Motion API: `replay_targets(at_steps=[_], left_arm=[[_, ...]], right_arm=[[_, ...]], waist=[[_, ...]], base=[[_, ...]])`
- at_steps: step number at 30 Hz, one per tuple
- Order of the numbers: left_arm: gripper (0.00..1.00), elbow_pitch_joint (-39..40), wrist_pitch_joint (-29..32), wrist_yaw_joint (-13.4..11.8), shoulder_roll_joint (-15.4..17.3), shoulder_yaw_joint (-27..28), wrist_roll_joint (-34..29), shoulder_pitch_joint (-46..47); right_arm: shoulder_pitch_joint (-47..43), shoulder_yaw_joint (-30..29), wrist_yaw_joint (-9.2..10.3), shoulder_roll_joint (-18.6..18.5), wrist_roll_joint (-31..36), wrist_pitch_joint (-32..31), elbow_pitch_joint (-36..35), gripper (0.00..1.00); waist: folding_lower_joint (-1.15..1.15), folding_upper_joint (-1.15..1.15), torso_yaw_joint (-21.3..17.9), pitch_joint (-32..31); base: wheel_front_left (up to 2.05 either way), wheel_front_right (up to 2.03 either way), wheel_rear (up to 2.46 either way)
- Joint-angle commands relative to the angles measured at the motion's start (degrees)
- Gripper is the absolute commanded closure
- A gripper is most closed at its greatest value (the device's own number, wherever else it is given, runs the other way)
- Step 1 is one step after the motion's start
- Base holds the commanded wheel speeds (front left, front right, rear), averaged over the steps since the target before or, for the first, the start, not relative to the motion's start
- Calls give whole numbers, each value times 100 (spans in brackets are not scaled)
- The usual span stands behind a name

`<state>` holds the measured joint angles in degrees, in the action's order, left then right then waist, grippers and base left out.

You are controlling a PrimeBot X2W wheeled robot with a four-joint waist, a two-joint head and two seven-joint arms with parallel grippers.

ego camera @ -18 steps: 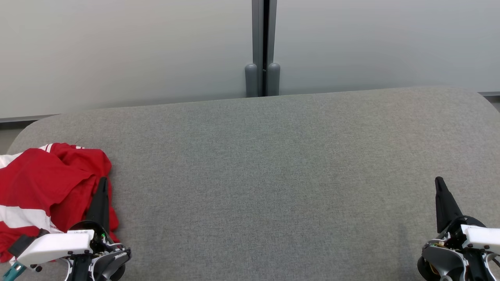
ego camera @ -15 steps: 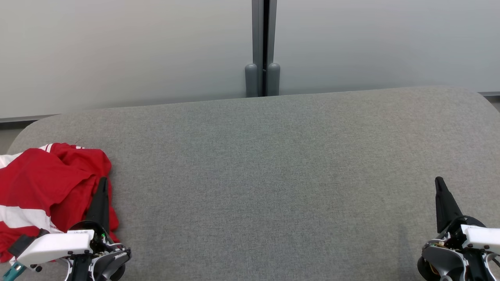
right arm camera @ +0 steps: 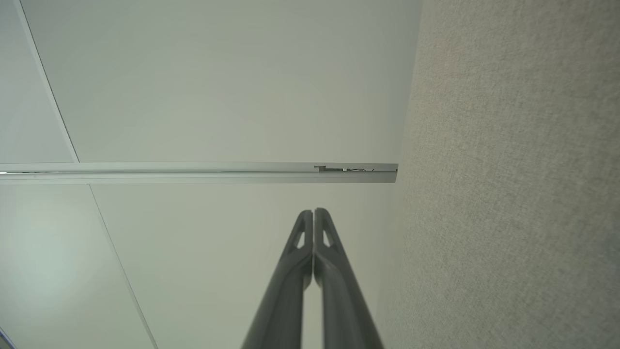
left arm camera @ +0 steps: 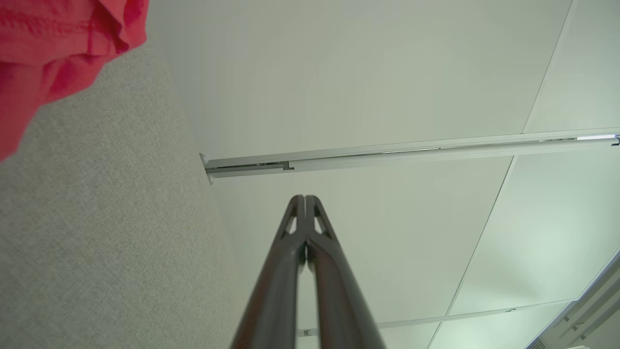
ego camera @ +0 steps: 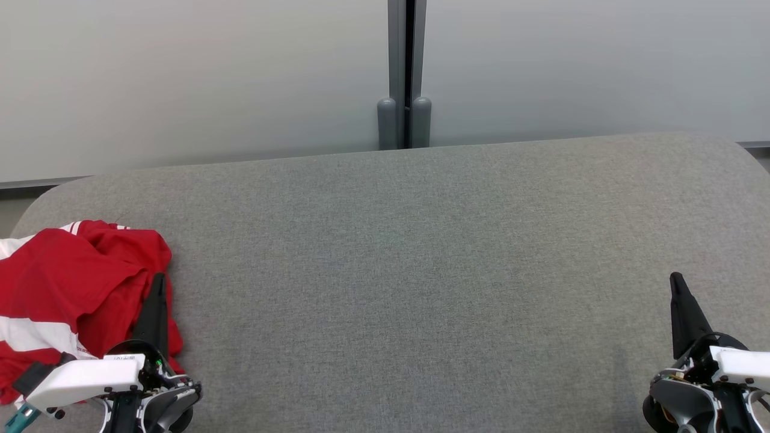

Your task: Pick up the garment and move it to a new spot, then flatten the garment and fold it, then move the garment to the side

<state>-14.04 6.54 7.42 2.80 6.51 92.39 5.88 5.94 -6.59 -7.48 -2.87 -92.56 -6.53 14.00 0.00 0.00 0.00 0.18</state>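
The left gripper (ego camera: 158,281), pinched shut and empty like the right gripper (ego camera: 677,279), could shove the crumpled red garment (ego camera: 66,282) at lower left off the grey surface (ego camera: 421,270).

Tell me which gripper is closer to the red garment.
The left gripper: shut, it overlaps the edge of the red garment in the head view. The right gripper, also shut, sits far off across the grey surface.

You will find the soft red-and-white cloth garment (ego camera: 60,273) lying on the matt, coarse-woven grey fabric surface (ego camera: 421,270).
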Motion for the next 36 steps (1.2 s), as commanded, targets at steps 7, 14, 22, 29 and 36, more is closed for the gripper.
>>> replay_targets(at_steps=[7,14,22,29,36], left_arm=[[100,-5,13,20,18,12,4,77],[0,-134,-63,-1,-60,-52,-24,-194],[0,32,-297,0,-50,-175,-120,-226],[0,180,-457,1,-42,-165,-249,-231],[0,290,-630,2,-34,28,-670,-199]], right_arm=[[56,4,-2,-6,29,-12,3,100],[-148,49,0,48,31,67,123,0],[-153,148,-1,40,230,299,-31,0],[-116,120,-2,34,624,459,-88,0],[-13,30,-3,28,1532,633,-249,0]], waist=[[0,0,0,0],[0,0,-2,3],[0,0,-8,5],[0,0,-6,5],[0,0,-7,-1]], base=[[0,0,0],[0,0,0],[0,0,0],[0,0,0],[0,0,0]])
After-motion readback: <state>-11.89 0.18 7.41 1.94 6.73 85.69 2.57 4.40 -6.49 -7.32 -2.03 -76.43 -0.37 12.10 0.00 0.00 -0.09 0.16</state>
